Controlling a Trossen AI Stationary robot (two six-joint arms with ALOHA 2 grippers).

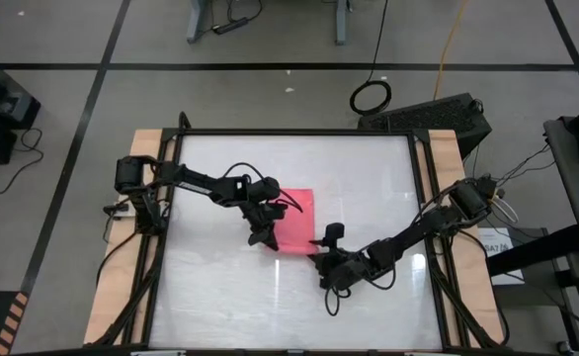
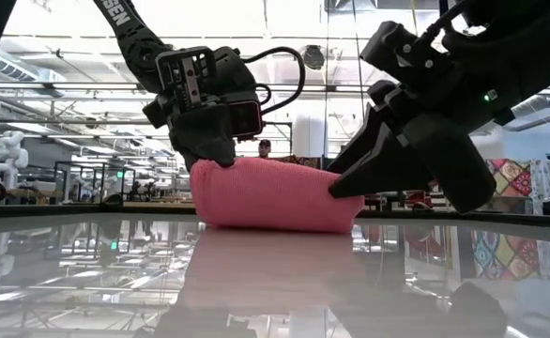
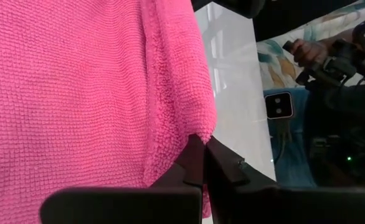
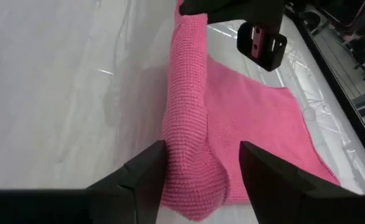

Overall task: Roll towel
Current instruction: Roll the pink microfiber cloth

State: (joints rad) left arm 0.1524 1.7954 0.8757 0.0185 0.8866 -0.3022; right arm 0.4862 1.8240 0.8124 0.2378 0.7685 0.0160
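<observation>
The pink-red towel lies on the white table, its near part rolled up into a thick roll and the rest flat behind it. My left gripper is shut at the roll's left end. My right gripper is open at the roll's right end, one finger on each side of it. My left gripper pinches the roll's outer fold at its left end between its two fingertips, which slant down from above. The roll rests on the table. My right gripper has one finger against the roll's side near its right end; the other finger stands apart from it.
A black frame borders the table, with wooden strips at the left and right sides. There is bare table near, left and right of the towel. The room beyond shows benches and equipment.
</observation>
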